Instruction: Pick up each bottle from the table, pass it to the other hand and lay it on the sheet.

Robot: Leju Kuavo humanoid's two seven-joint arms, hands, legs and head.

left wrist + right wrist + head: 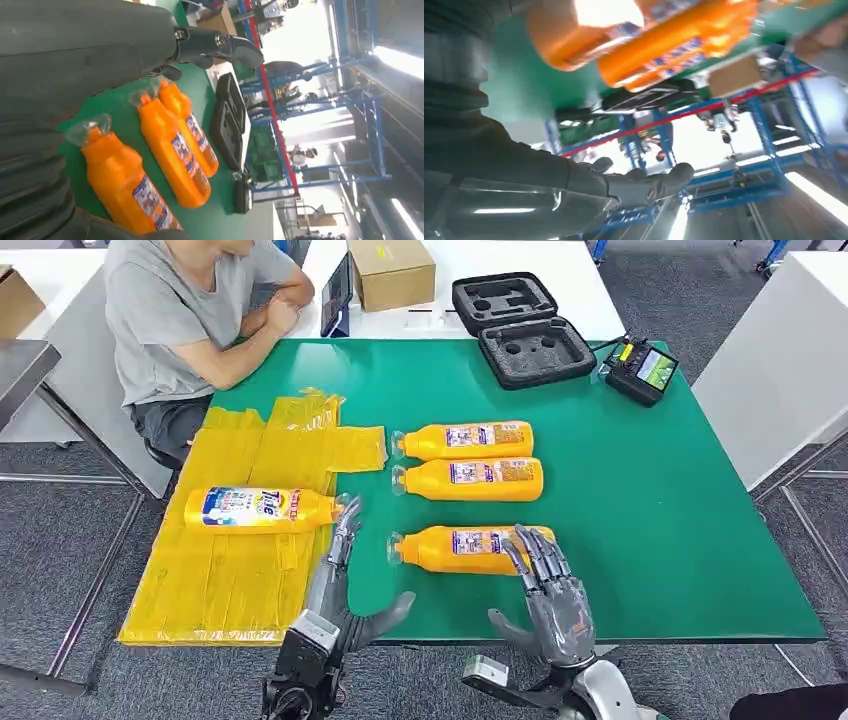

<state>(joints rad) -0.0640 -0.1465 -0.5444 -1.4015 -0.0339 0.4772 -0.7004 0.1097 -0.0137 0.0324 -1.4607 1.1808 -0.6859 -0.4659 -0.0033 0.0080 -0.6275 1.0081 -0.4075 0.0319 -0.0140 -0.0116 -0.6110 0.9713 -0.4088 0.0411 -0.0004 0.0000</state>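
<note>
One orange bottle [258,509] with a blue label lies on the yellow sheet [230,570], cap pointing right. Three more orange bottles lie in a row on the green table: far [468,440], middle [472,479] and near [468,548]. The left wrist view shows the same three, with the nearest bottle [125,185] closest to the hand. My left hand [335,585] is open, fingers stretched forward between the sheet's bottle cap and the near bottle, holding nothing. My right hand [548,590] is open with its fingertips over the base end of the near bottle; its thumb [644,185] sticks out freely.
A person in a grey shirt [175,315] sits at the table's far left corner. A black foam case [520,328], a small device [640,368] and a cardboard box [392,272] stand at the back. The table's front edge [620,635] runs just ahead of my wrists.
</note>
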